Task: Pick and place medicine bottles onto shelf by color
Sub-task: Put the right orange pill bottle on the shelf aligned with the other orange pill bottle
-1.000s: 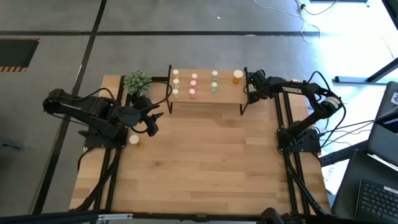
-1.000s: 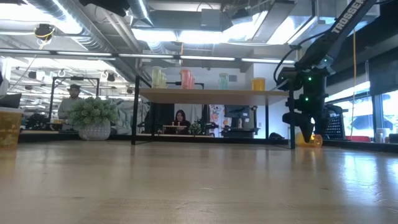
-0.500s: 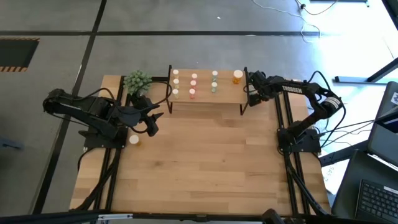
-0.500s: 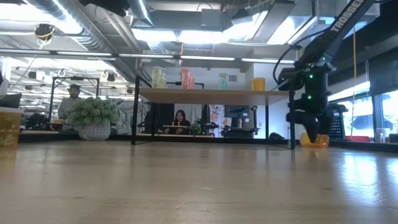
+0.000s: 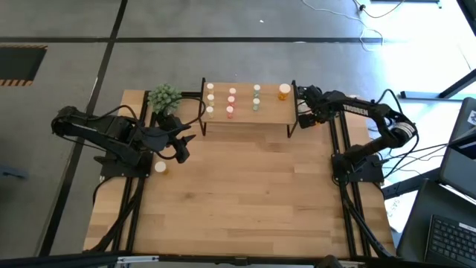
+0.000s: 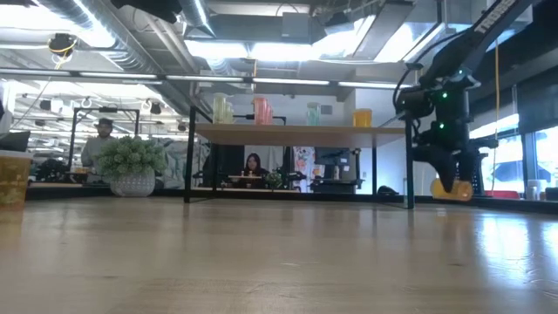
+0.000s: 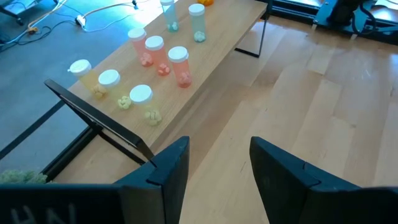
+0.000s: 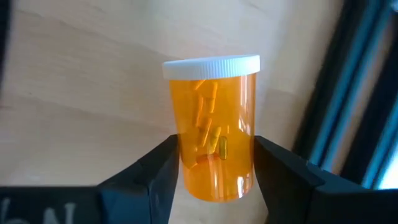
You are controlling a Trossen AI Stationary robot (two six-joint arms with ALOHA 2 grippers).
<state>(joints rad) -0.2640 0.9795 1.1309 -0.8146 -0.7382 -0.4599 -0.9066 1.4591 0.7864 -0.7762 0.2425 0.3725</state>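
From above, the shelf (image 5: 245,104) stands at the far edge of the table (image 5: 245,201), carrying three rows of small bottles: yellowish (image 5: 210,99), pink (image 5: 231,102) and green (image 5: 256,97), with one orange bottle (image 5: 284,91) at its right end. A potted plant (image 5: 164,97) sits just beside the shelf's left end, and a lone white-capped bottle (image 5: 160,167) stands on the table near the left arm's base. The left gripper (image 5: 181,147) hangs over the table in front of the shelf's left legs. The right gripper (image 5: 304,113) is just off the shelf's right end. At table height, the right gripper (image 6: 450,174) is seen below the shelf board and to its right, with an orange bottle (image 6: 453,187) between its fingers, lifted off the table. People sit in the room behind. Through the left wrist camera, the left gripper (image 7: 217,168) has its fingers apart with nothing between them, pointing toward the shelf (image 7: 205,68) and its rows of bottles. Through the right wrist camera, the right gripper (image 8: 216,171) is clamped on the held orange bottle (image 8: 214,124), white cap away from the wrist, pills visible inside.
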